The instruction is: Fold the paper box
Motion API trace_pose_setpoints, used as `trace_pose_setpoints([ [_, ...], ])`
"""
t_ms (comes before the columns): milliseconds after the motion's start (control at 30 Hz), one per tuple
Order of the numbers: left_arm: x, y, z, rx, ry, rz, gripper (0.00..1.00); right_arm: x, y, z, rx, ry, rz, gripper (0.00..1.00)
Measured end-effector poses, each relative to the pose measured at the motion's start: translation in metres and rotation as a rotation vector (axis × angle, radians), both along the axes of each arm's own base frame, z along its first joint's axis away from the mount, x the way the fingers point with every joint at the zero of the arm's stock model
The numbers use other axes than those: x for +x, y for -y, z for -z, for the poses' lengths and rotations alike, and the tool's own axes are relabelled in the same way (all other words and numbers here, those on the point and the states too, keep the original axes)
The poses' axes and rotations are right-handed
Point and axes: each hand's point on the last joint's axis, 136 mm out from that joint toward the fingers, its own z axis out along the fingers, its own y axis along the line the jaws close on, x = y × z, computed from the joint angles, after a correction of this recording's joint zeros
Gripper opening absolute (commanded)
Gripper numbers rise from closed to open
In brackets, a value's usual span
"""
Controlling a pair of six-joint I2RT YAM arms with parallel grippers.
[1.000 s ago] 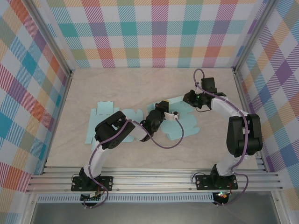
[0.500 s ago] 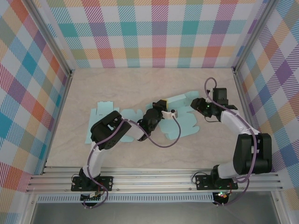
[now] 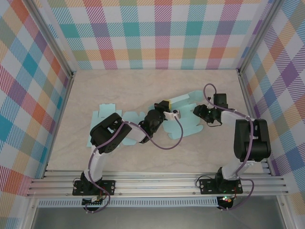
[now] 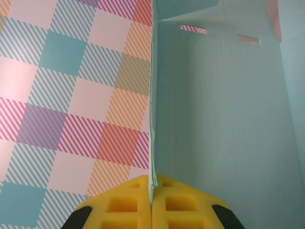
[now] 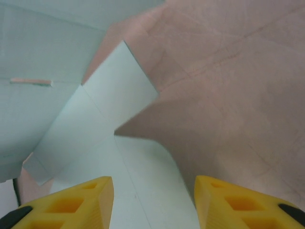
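Note:
The paper box [image 3: 187, 126] is a pale blue flat cut-out spread across the middle of the table, with its left panels [image 3: 106, 113] lying flat. My left gripper [image 3: 165, 105] is shut on a raised panel near its centre. In the left wrist view that panel [image 4: 224, 119] stands edge-on, pinched between the yellow fingertips [image 4: 138, 200]. My right gripper [image 3: 196, 112] hovers at the box's right end. It is open [image 5: 152, 202], with a pointed flap [image 5: 119, 95] lying on the table between and ahead of its fingers, held by neither.
The tan table [image 5: 228, 71] is enclosed by plaid walls [image 3: 162, 33] on three sides. Aluminium rails [image 3: 157, 183] run along the near edge by the arm bases. A purple cable [image 3: 165, 149] loops over the box's front.
My right gripper has opened and drawn back from the box's upper right flap, settling lower at its right end. The left gripper keeps its grip and has barely shifted.

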Motion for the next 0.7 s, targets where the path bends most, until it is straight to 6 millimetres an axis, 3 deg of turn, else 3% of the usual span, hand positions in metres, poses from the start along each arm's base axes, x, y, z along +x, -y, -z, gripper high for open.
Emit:
trace_pose_setpoints([
  [367,-0.002,0.002,0.001,-0.006,-0.005,0.015,0.0,0.032,-0.007,-0.001,0.02,0.087,-0.046,0.48],
  [467,-0.002,0.002,0.0,-0.005,-0.006,0.015,0.0,0.036,-0.01,-0.006,0.032,0.116,-0.06,0.38],
  [700,-0.002,0.001,0.002,0.0,-0.017,0.014,0.0,0.043,-0.022,-0.02,0.09,0.172,-0.091,0.32],
])
